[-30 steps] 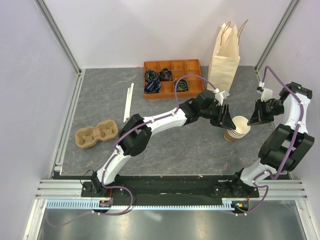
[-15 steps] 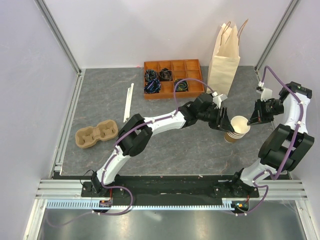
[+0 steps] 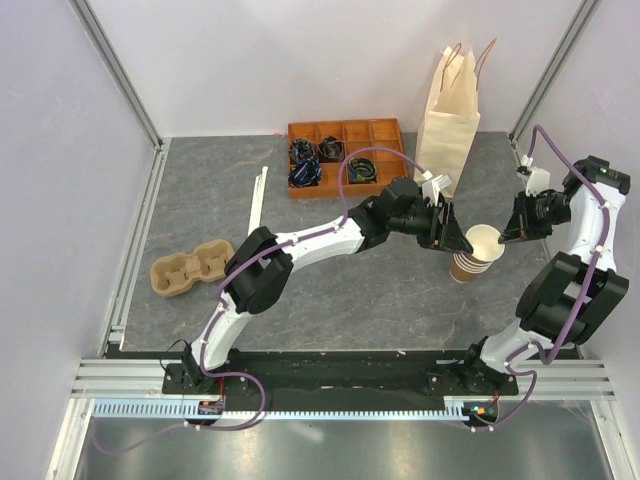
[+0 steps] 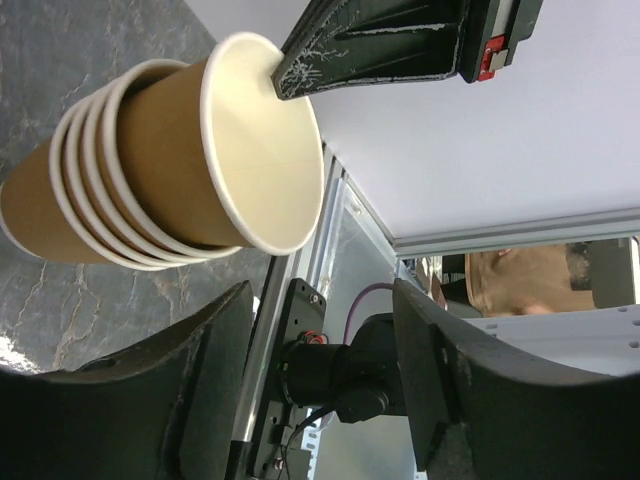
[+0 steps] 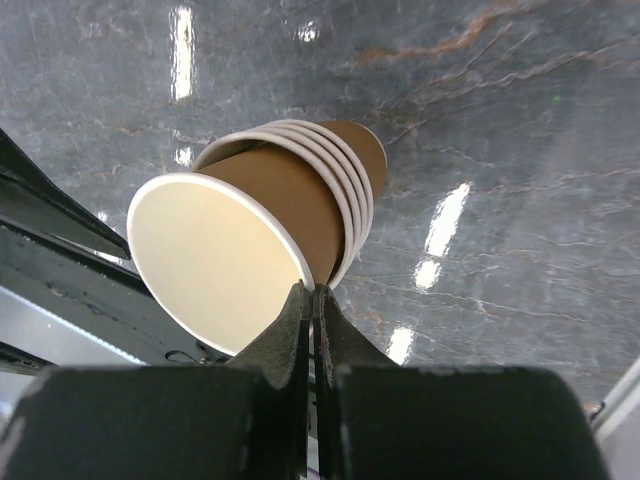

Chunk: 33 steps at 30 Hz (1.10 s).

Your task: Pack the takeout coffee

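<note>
The left end effector (image 3: 455,238) stood with its jaws spread wide and nothing between them. The stack of lidless paper cups (image 3: 466,268) lay just beyond its fingertips, apparently untouched by them. Opposite it, the right end effector (image 5: 312,300) was pinched fully closed and held between its tips the rim of the top cup (image 5: 220,250), which sat tilted and partly out of the stack. The takeout coffee itself, a lidded cup, appeared in no view, so its place could not be told. The step in hand looked like freeing one cup from the stack, an early stage. Next, the right end effector probably needed to draw the loosened top cup clear. The paper bag (image 3: 450,120) stood upright on the counter (image 3: 330,290) farther beyond the left end effector, and the cup carrier (image 3: 192,268) lay well behind it
</note>
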### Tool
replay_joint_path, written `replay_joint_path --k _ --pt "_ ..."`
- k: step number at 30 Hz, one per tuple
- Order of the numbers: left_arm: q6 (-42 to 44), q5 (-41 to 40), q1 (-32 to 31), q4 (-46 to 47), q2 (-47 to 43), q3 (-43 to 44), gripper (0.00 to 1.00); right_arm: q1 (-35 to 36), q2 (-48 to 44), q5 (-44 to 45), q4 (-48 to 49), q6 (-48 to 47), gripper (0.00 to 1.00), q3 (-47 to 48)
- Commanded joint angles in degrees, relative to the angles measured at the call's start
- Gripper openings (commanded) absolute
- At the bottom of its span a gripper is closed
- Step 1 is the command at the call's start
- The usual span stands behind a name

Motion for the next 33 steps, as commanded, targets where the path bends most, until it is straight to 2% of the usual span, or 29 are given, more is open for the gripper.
replay_joint_path --k 1,12,21,23,25,33 --pt "-1.03 1.67 0.53 3.03 -4.45 -0.73 0.68 0.16 -4.61 -0.25 -6.42 -0.10 0.00 4.60" --pt "1.95 2.82 1.05 2.50 -7.17 -1.87 0.72 0.16 -9.62 -0.16 -6.42 1.91 0.00 5.39" --pt "4.42 4.66 3.51 3.82 -15.85 -7.58 0.84 2.26 -13.32 -6.04 -6.51 4.37 0.00 11.62" --pt "4.68 5.71 5.97 3.73 -19.20 -11.86 0.88 5.86 -11.31 -7.45 -6.42 6.65 0.00 13.46" --pt "6.34 6.33 9.30 2.86 -24.89 -14.96 0.99 10.41 -9.46 -9.29 -6.24 7.45 0.00 13.83" --pt "26.89 6.16 21.61 -17.68 -44.60 -27.00 1.00 27.74 -2.51 -9.30 0.69 13.60 0.00 11.02"
